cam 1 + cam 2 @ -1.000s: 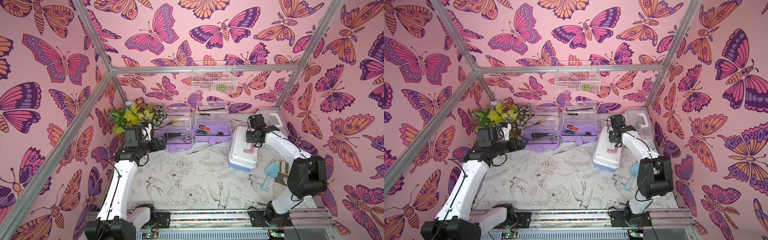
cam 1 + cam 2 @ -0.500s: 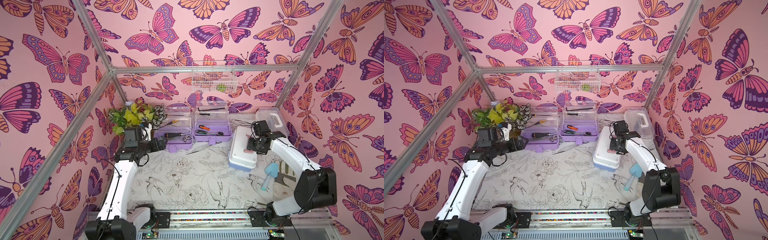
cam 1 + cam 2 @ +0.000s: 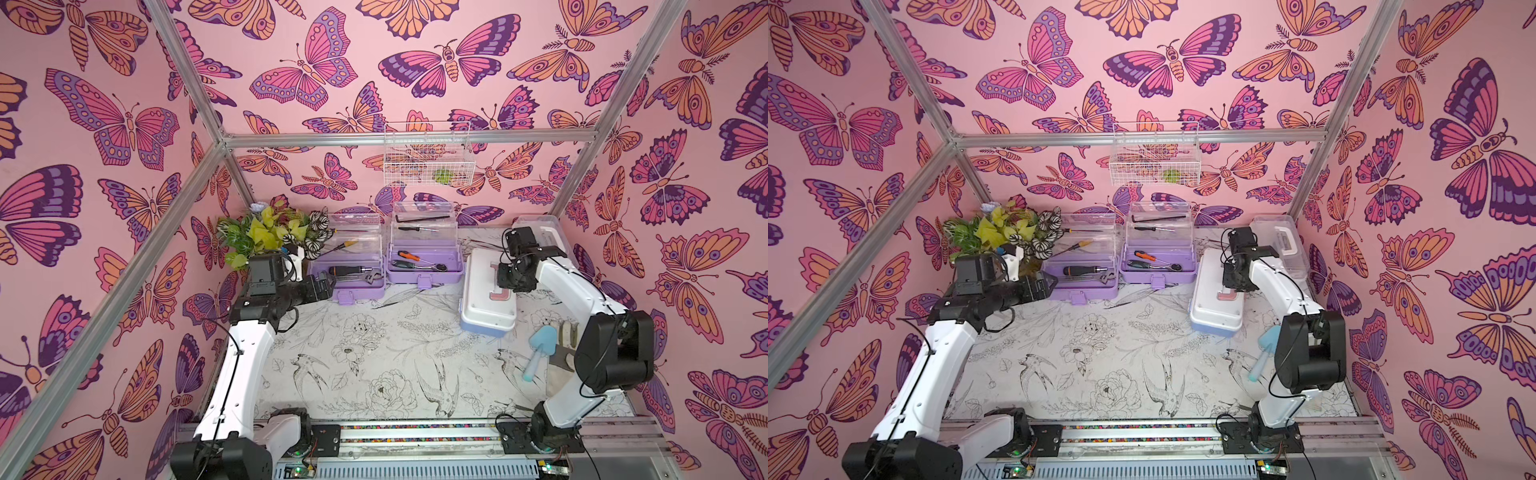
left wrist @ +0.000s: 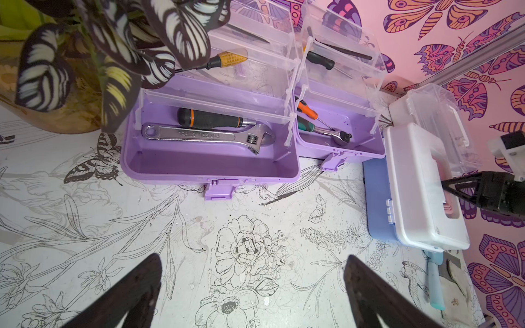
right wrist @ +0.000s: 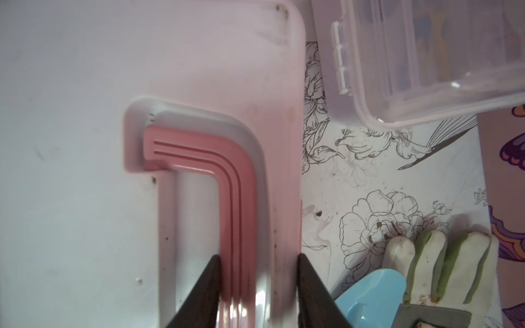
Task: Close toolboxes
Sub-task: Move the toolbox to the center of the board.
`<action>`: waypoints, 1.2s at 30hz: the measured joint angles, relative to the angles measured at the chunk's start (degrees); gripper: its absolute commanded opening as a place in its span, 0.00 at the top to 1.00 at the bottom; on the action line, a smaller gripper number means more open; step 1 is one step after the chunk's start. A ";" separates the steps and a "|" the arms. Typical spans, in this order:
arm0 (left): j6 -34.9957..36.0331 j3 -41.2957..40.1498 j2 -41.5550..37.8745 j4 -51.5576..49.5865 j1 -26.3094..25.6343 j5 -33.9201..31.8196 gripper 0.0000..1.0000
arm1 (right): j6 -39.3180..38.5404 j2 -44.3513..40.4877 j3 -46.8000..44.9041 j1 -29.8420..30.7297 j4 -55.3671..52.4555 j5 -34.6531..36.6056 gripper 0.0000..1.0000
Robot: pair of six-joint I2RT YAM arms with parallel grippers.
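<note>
On a flower-printed tabletop [image 3: 374, 353] walled in butterfly paper, the right gripper [image 5: 258, 257] straddles, half-narrowed, the pink handle [image 5: 238, 198] of the lid-down light-blue toolbox [image 3: 486, 307] (whether it pinches cannot be told), while the left gripper [image 4: 252, 257] gapes wide near an open lilac toolbox [image 3: 353, 286], its open twin [image 3: 424, 266] alongside at the back.

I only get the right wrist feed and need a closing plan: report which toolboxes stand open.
Observer: The left lilac toolbox and the right lilac toolbox, at the back, both stand open.
Operator: Give me the left claw's state.
Observer: The left claw is open and empty, close to the left lilac toolbox.
Operator: List what lies in that box's base.
Observer: An adjustable wrench and a black-handled tool.
</note>
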 measured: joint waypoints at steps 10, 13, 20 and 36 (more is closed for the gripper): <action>-0.15 0.00 0.68 0.22 0.00 0.17 0.01 | -14.36 12.52 14.78 -4.70 2.45 -1.22 0.63; -0.15 0.00 1.03 0.28 0.00 0.17 0.01 | -17.20 16.22 19.08 -6.45 4.37 -2.03 0.63; -0.15 -0.02 2.01 0.28 0.37 0.17 0.01 | -21.97 22.29 26.84 -10.14 7.13 -4.37 0.56; -0.15 -0.35 3.39 0.28 0.74 0.15 0.00 | -21.79 17.07 19.08 -11.45 11.67 -13.16 0.20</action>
